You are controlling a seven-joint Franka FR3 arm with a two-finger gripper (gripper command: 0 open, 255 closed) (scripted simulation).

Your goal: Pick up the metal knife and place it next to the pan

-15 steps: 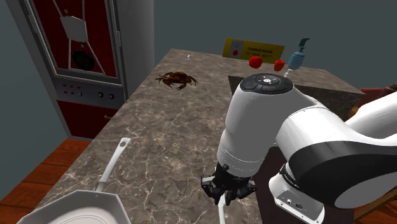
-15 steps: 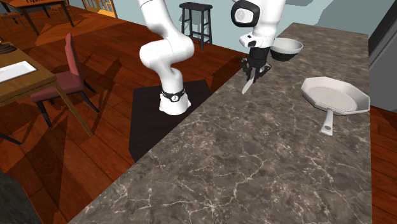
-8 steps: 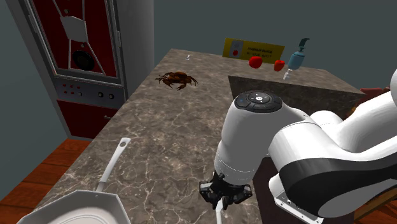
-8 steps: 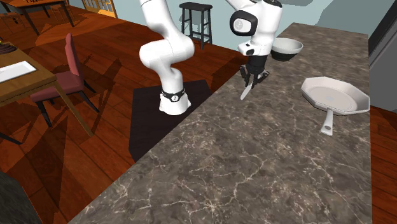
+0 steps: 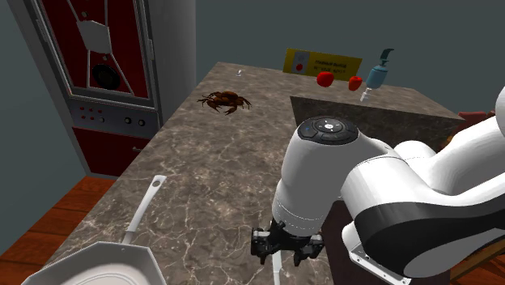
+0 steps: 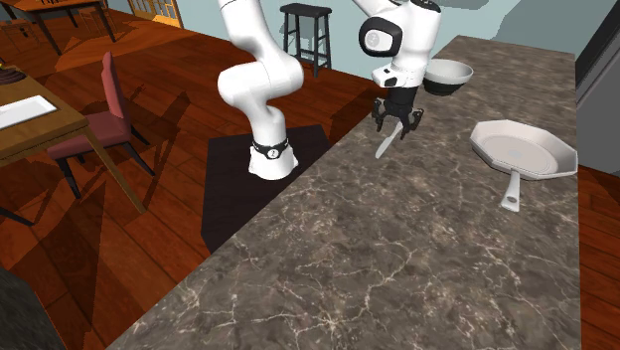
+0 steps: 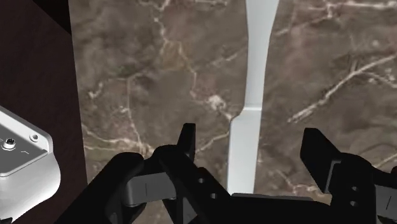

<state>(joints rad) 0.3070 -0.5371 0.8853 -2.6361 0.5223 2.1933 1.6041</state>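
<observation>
We've got the claw (image 7: 249, 137) spread wide, the pale grey knife (image 7: 254, 76) lying on the marbled counter (image 7: 146, 83) right between its fingers, touched by neither, and the white pan (image 6: 524, 149) well apart from the claw, farther along.

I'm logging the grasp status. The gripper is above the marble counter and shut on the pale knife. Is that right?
Not quite. The gripper is above the marble counter, but it is open, not shut on the pale knife. The wrist view shows its fingers standing apart on either side of the knife, with a gap on each side.
</observation>
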